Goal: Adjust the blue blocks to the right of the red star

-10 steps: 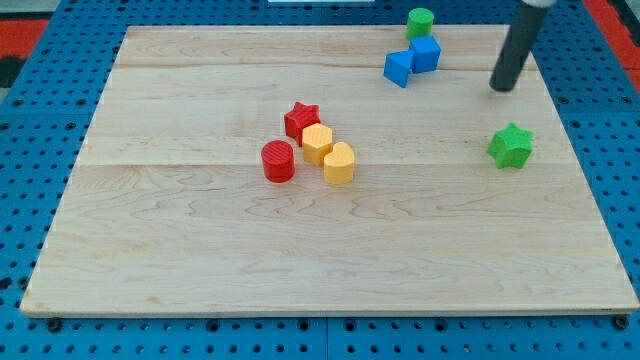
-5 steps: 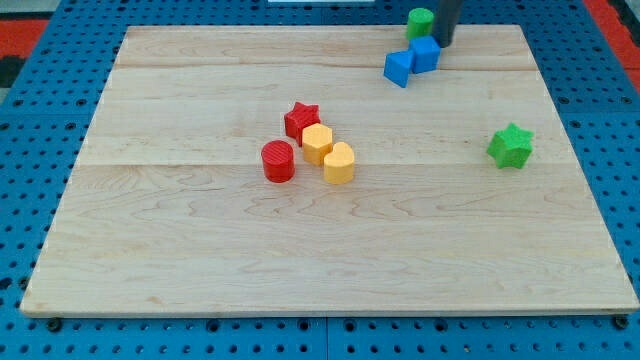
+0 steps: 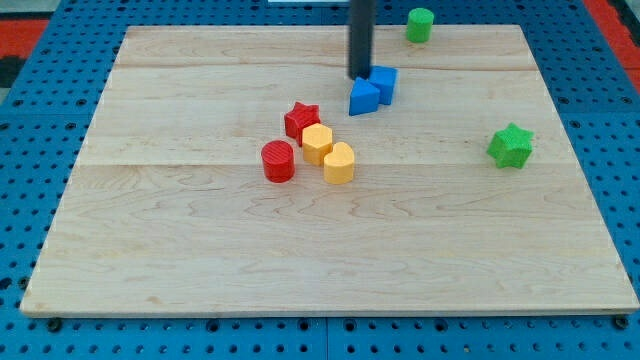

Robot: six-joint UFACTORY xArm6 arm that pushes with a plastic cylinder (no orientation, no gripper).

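Item: two blue blocks (image 3: pixel 372 90), touching, toward counter (image 3: pixel 200 250) top edge, up-right of red star (image 3: pixel 301 118). My tip (image 3: pixel 358 76) at their upper-left; no fingers fitted. Risk: further leftward push jams them into star cluster.

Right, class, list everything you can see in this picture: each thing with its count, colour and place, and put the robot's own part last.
Blue blocks: two, blue, touching, upper middle, up and to the right of the red star.
Red star: one, red, centre cluster, its top.
Red cylinder: one, red, the cluster's left.
Yellow blocks: two, yellow, touching, below and right of the red star.
Green cylinder: one, green, top edge, right of middle.
Green star: one, green, alone at the right.
Board: one, pale wood, on a blue pegboard.
My tip: one dark rod, against the blue blocks' upper left.
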